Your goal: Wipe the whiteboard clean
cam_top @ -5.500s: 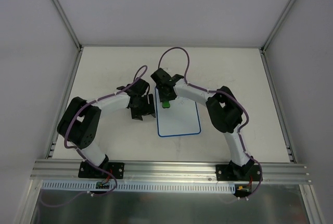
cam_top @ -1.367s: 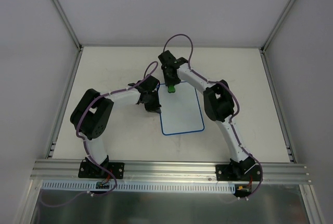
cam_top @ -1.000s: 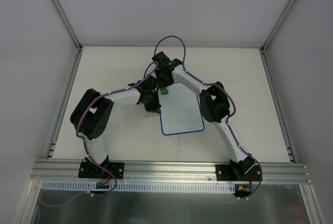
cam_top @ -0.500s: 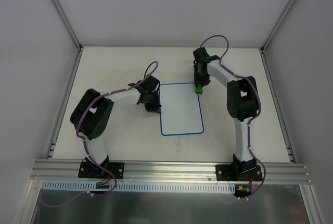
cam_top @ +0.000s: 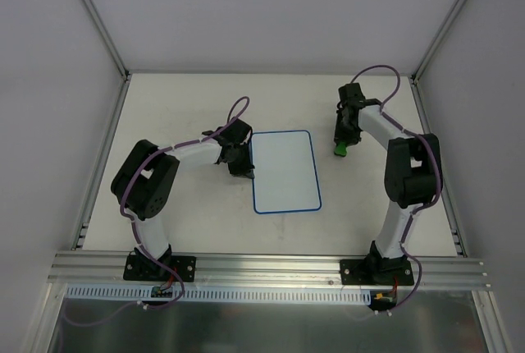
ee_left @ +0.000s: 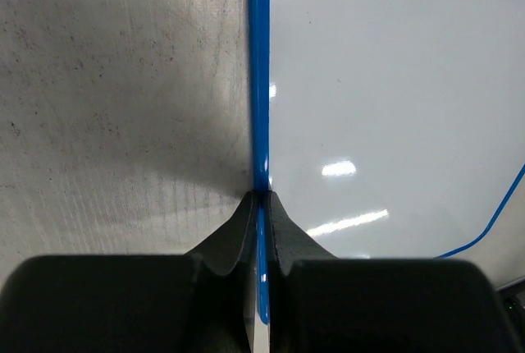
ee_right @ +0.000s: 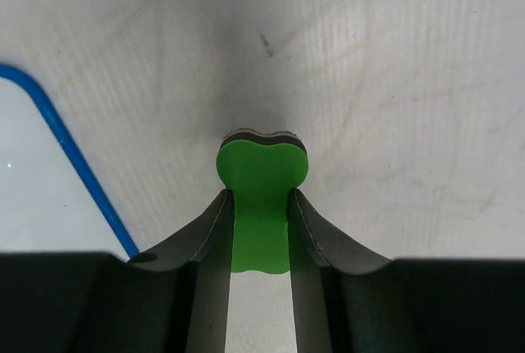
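We take the whiteboard (cam_top: pixel 285 171) as our reference; it lies flat on the desk (cam_top: pixel 180 107), its long sides running away from the arm bases. The left hand (ee_left: pixel 259 205) is clenched on the board's thin blue rim at its left edge, about midway along. The wrist view shows the rim running straight in between the two fingers. We judge that this pinch is there to pin the board so it cannot slide or turn under a wiping stroke.

The right hand (ee_right: pixel 261 199) is grasping a green bone-shaped eraser (ee_right: pixel 262 164), its narrow waist between the fingers and its rounded end sticking out ahead. A dark layer shows at that end, probably the wiping felt, facing the desk. This hand is off to the right of the whiteboard, beyond its right edge, with the eraser over bare desk. We cannot tell whether it touches the surface.

The board's white face shows only light reflections and no marks that we can make out. The erasing looks finished to us, with the eraser carried clear.
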`<move>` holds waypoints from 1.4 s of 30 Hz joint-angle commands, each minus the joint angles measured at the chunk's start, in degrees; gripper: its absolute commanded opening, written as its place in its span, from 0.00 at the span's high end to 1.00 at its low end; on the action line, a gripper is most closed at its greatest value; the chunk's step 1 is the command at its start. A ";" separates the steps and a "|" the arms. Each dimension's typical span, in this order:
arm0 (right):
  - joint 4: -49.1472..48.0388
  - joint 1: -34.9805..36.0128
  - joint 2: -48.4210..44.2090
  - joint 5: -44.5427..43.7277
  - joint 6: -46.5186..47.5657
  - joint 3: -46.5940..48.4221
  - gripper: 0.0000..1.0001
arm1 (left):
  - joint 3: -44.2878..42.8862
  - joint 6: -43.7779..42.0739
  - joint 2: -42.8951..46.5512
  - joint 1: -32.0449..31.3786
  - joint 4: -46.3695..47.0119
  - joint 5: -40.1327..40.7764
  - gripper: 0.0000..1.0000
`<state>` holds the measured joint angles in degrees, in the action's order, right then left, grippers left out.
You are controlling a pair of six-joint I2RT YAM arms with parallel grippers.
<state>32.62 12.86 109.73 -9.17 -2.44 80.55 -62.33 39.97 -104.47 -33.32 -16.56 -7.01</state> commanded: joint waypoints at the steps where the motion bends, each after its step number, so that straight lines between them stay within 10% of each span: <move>1: -2.04 -2.05 -2.51 -0.15 1.47 -1.54 1.00 | 1.42 -2.44 -1.36 -0.17 -8.67 3.67 1.00; 11: -2.04 -3.19 0.57 2.66 -0.11 -4.61 0.81 | -0.16 -3.31 0.22 -0.17 -8.76 3.84 0.76; 24: -0.90 -6.62 -11.98 4.42 0.76 -4.88 0.01 | -5.52 -8.49 12.08 2.03 -12.88 6.65 0.16; 27: 1.99 -8.20 -17.61 3.29 4.09 -2.26 0.01 | -7.89 -11.30 18.92 5.53 -14.29 9.72 0.01; 42: 6.67 -12.25 -44.51 -4.36 18.34 11.90 0.01 | -24.77 -30.03 40.74 11.08 -18.25 30.99 0.01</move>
<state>37.78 0.67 69.38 -9.98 10.79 89.14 -83.07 16.38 -66.92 -22.46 -33.47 16.36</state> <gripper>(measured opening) 0.987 0.987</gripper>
